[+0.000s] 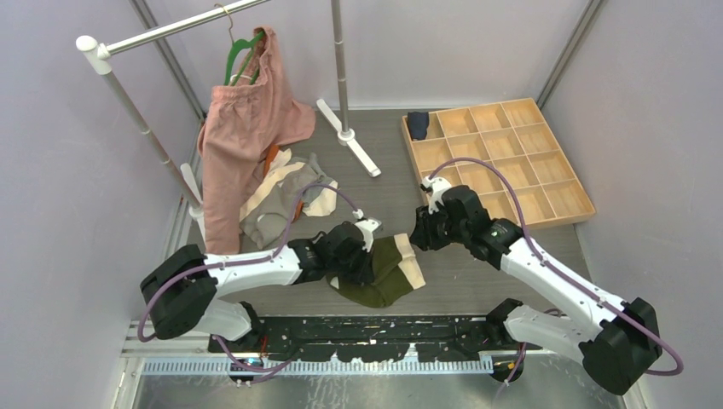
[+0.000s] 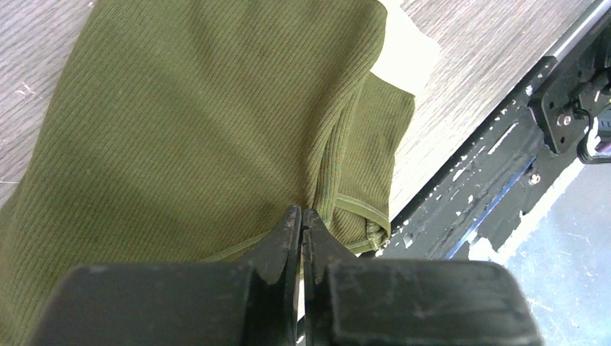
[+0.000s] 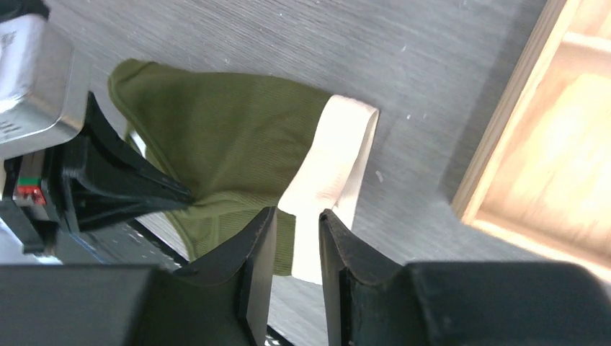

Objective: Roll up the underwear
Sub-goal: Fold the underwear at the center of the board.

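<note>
An olive green underwear (image 1: 381, 274) with a cream waistband (image 1: 412, 271) lies folded on the table between the two arms. In the left wrist view my left gripper (image 2: 302, 216) is shut on a gathered fold of it (image 2: 187, 122) near the leg hem. The right wrist view shows the same pinch, with the left gripper (image 3: 184, 196) drawing the olive cloth (image 3: 238, 144) to a point. My right gripper (image 3: 297, 216) stands open just over the waistband (image 3: 335, 158), with nothing held between its fingers. From above, the right gripper (image 1: 415, 241) sits at the garment's far right corner.
A wooden compartment tray (image 1: 407, 152) stands at the back right with a rolled navy underwear (image 1: 418, 125) in one cell. A pile of other underwear (image 1: 286, 200) lies at the back left, beneath a pink garment (image 1: 243, 145) on a green hanger. A black rail (image 1: 358, 328) runs along the near edge.
</note>
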Tool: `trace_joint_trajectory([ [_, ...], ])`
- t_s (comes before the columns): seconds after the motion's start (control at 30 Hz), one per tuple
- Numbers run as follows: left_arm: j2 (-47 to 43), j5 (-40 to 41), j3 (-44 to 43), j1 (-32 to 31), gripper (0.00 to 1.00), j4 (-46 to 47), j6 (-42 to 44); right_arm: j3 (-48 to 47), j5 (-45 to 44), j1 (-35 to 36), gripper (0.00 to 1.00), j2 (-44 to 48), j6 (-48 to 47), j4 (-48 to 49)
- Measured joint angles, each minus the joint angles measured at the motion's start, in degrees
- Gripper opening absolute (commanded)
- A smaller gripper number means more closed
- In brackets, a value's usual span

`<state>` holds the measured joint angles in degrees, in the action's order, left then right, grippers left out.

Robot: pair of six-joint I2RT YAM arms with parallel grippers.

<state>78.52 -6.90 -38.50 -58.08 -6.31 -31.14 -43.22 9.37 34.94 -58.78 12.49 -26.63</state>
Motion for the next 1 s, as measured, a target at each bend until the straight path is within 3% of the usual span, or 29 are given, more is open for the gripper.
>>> trace_joint_trajectory([
  [0.27,-4.2,-1.0,1.4,-0.1,0.19,0.5,-0.2,6.2,-0.6,0.0,0.11,-1.0,22.8,7.6],
  [0.4,-7.5,-1.7,1.4,-0.1,0.19,1.2,0.0,6.9,-1.0,0.4,0.09,-3.2,30.2,11.6],
  [0.57,-9.4,2.6,1.1,0.3,0.05,1.2,-0.1,6.8,-3.1,1.9,0.08,-5.4,34.0,12.9],
  [1.0,0.3,11.1,0.3,3.6,0.01,0.4,-0.8,9.9,-10.3,6.3,0.08,-15.3,39.5,8.5],
])
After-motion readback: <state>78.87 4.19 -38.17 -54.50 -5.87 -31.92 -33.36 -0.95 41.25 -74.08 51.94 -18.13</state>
